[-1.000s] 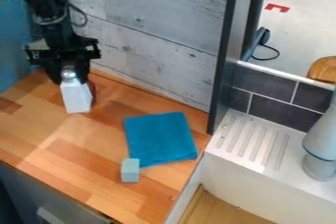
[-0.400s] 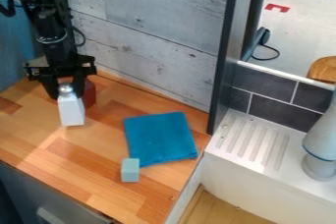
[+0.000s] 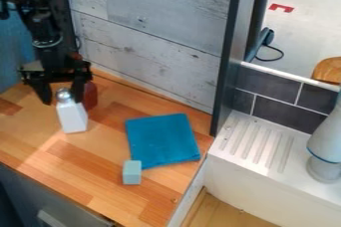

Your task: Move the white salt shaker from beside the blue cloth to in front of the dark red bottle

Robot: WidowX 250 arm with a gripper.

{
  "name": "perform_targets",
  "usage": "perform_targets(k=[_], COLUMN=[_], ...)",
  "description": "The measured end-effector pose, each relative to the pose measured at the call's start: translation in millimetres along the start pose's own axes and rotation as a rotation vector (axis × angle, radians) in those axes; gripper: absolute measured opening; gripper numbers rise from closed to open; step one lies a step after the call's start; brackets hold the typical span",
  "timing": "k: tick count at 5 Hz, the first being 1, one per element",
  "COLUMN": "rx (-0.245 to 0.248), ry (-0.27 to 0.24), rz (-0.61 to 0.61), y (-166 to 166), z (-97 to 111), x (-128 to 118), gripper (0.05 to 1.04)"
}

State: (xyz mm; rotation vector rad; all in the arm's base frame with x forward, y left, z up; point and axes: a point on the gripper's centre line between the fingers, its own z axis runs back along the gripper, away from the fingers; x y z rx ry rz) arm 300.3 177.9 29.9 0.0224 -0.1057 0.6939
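Out from the gripper (image 3: 64, 101) on the bench (image 3: 86, 178) lie a pale block (image 3: 132, 172) and blue cloth (image 3: 162, 141) – then, right beneath it, a white bottle (image 3: 73, 119), silver cap between widely parted fingers, contact unclear – and just behind, something dark red (image 3: 90, 95).

From where I stand, the camera looks down at a slant over the blue cloth (image 3: 163, 140), facing the plank wall (image 3: 150, 37) beyond it, near enough to show the whole cloth, the wooden counter (image 3: 93, 171) around it and the ridged white ledge (image 3: 293, 176) beside it.
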Motion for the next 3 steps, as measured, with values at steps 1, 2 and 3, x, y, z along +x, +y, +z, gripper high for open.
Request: perform_targets(k=[1,2,3], rx=[0.002,-0.006,-0.050], ry=[0.007,0.028,0.015], rz=[-0.001,-0.017,0.000], y=[8.6,10.3,19.7], z=[-1.4,-1.4,29.2], x=[-1.2,-4.2,-5.3], gripper=[1.011,1.009,1.008])
